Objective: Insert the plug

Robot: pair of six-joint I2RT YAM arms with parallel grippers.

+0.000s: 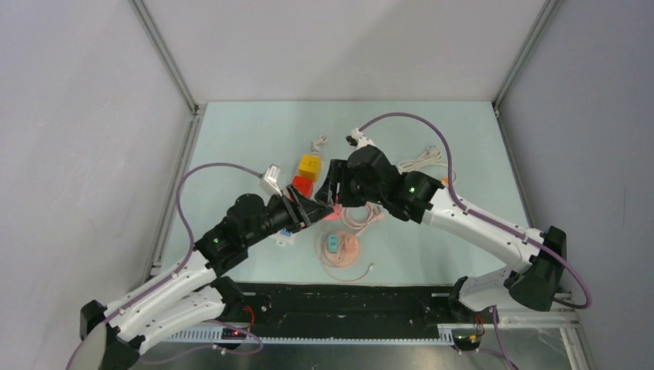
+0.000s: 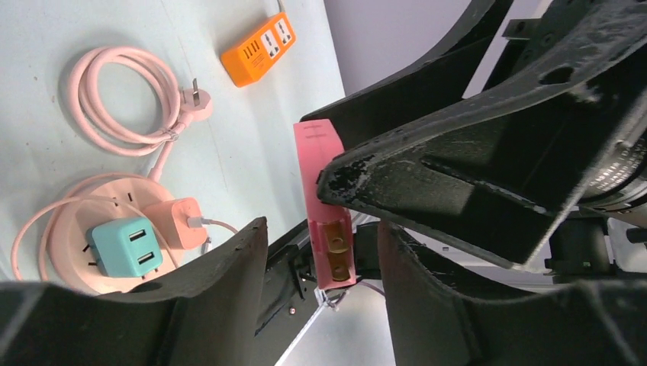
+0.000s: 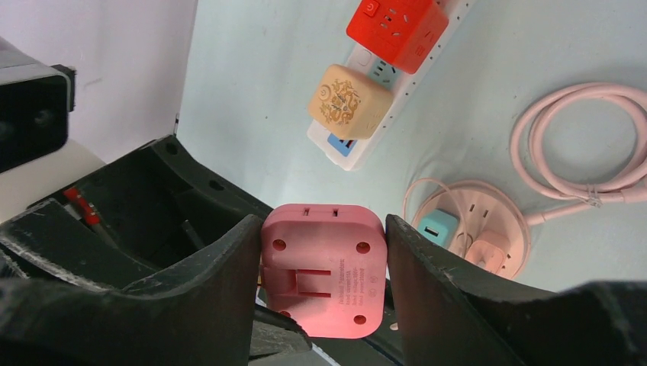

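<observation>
Right hand (image 3: 322,229) is clamped on the pink plug (image 3: 322,274), a finger pressed to each side, holding it in the air above the tabletop (image 3: 473,99). Left hand (image 2: 324,240) is right up against it, fingers apart around the plug's pronged end, a sliver of gap each side. Down on the tabletop sits a round pink socket (image 2: 69,236) with a teal charger (image 2: 122,245) in it

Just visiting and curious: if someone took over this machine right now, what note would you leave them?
Right gripper: shut on the pink plug, held off the table.
Left gripper: open, straddling the same plug.
Round pink socket and white power strip lie on the table.
Done: plug is in hand. Left: push it into a socket.
</observation>
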